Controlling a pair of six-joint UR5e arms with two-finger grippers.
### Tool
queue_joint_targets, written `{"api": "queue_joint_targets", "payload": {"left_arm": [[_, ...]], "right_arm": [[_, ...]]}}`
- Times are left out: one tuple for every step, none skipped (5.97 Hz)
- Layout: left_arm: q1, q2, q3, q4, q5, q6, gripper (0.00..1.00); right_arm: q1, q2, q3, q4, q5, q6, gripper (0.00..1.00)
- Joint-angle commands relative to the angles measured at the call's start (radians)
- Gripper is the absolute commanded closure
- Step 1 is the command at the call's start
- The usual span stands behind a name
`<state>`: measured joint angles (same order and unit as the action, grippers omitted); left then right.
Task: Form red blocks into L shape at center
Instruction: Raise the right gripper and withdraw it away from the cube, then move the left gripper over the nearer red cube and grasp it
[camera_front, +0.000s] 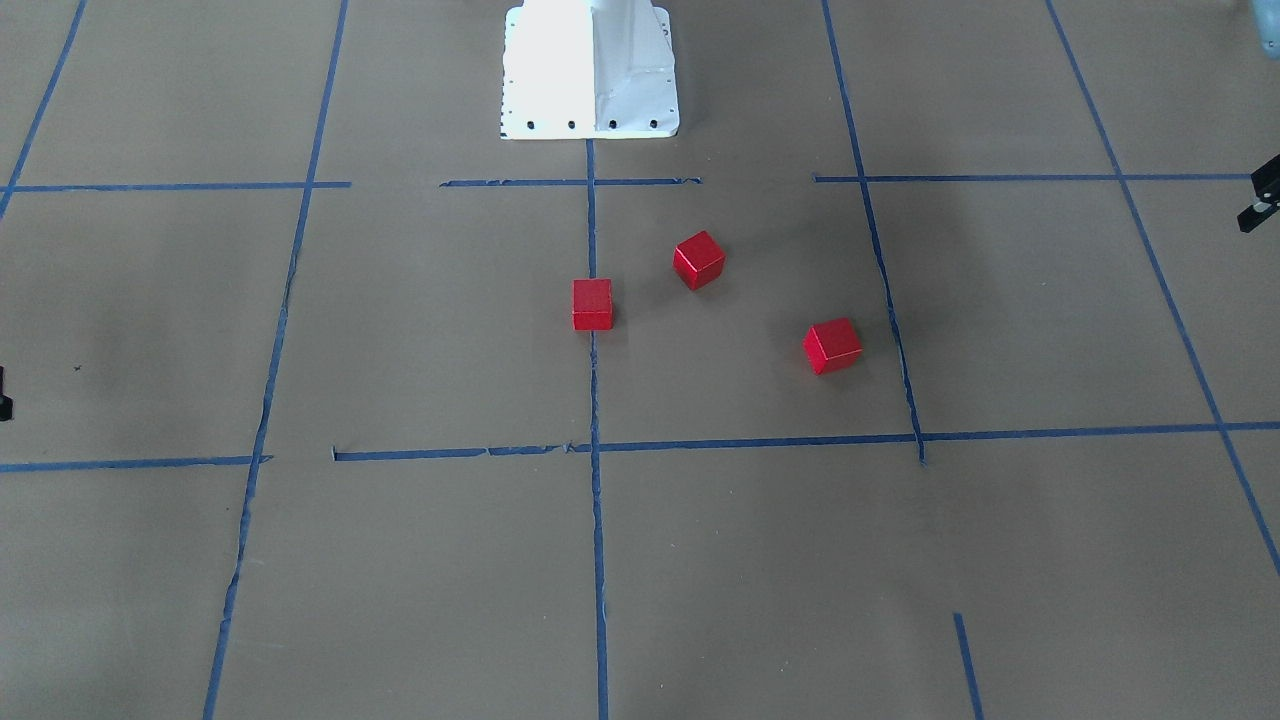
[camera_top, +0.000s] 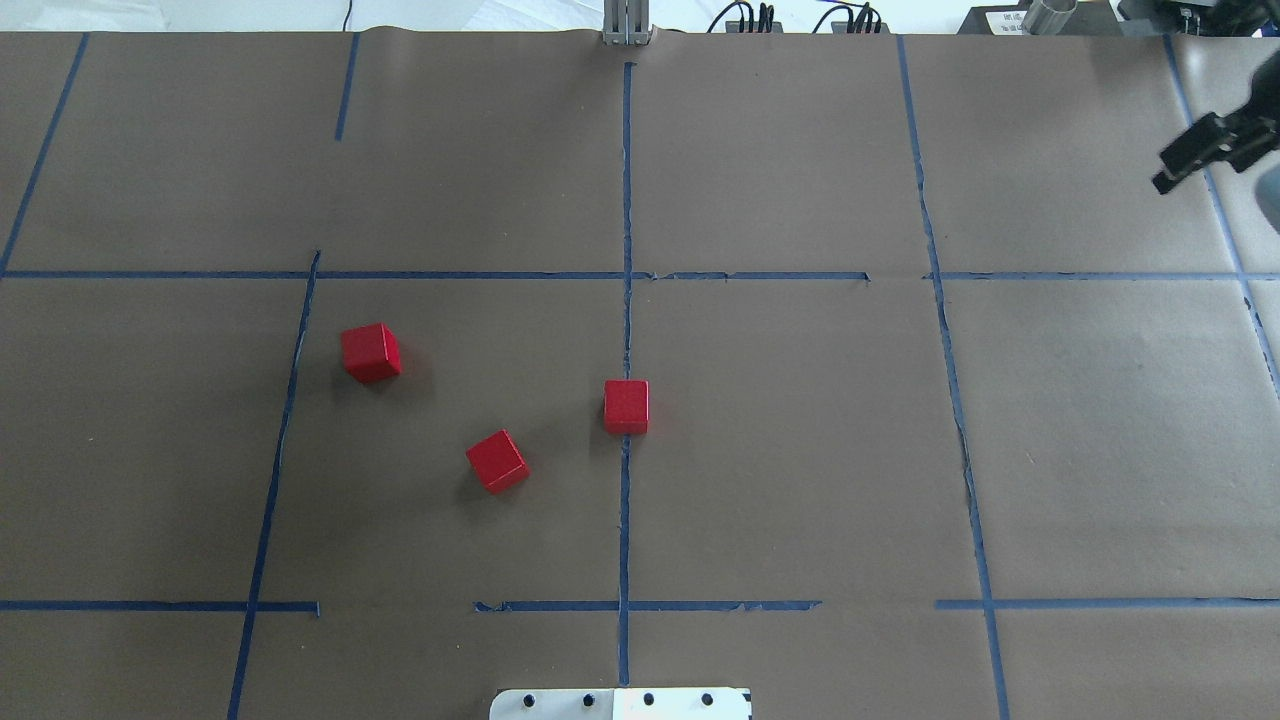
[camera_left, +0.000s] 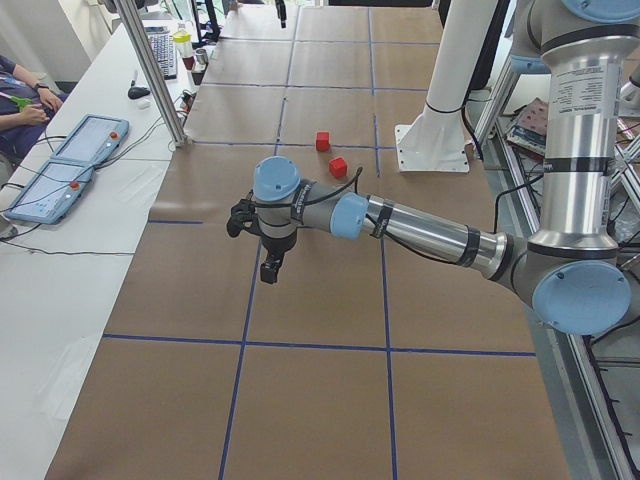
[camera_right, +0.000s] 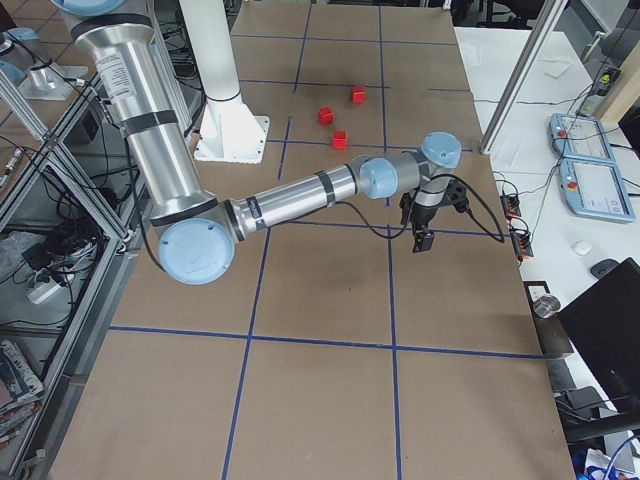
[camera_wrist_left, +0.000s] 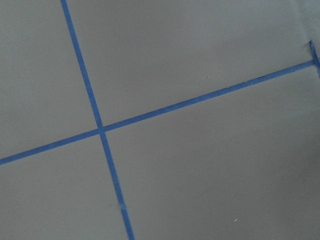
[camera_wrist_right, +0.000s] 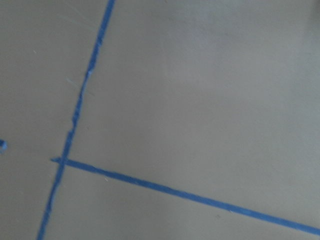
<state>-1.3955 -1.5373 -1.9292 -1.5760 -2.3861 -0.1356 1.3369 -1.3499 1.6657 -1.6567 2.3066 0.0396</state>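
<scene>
Nearest red block (camera_front: 832, 345), likely light, hard, slick (glossy): pinch across opposite faces. Left gripper (camera_front: 1256, 208), right gripper (camera_top: 1178, 170): spread not discernible.

Robotics lab, test cell. Long bench (camera_left: 320, 400) covered in brown paper and gridded with blue tape lines (camera_top: 626, 200). Silver-and-blue jointed robot arm (camera_left: 420, 232) reaches over it; white bolted pedestal base (camera_left: 432, 140) stands on it. Left of the bench: white side table (camera_left: 60, 270) with two grey teach pendants (camera_left: 70, 165), black keyboard (camera_left: 162, 50), seated person (camera_left: 15, 100). Aluminium frame post (camera_left: 150, 75). Black cables (camera_top: 745, 15) at the far edge.
</scene>
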Motion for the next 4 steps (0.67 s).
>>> {"api": "queue_joint_targets", "payload": {"left_arm": [[0.166, -0.014, -0.133, -0.001, 0.081, -0.247, 0.0], [0.285, -0.027, -0.201, -0.001, 0.096, -0.415, 0.0], [0.391, -0.111, -0.215, -0.001, 0.099, -0.64, 0.0], [0.547, -0.185, -0.212, -0.001, 0.198, -0.882, 0.0]], "right_arm": [[0.13, -0.269, 0.168, 0.0, 0.007, -0.11, 0.0], [0.157, -0.364, 0.184, 0.011, 0.005, -0.165, 0.0], [0.162, -0.392, 0.181, 0.009, 0.007, -0.17, 0.0], [0.162, -0.391, 0.178, 0.009, 0.005, -0.164, 0.0]]}}
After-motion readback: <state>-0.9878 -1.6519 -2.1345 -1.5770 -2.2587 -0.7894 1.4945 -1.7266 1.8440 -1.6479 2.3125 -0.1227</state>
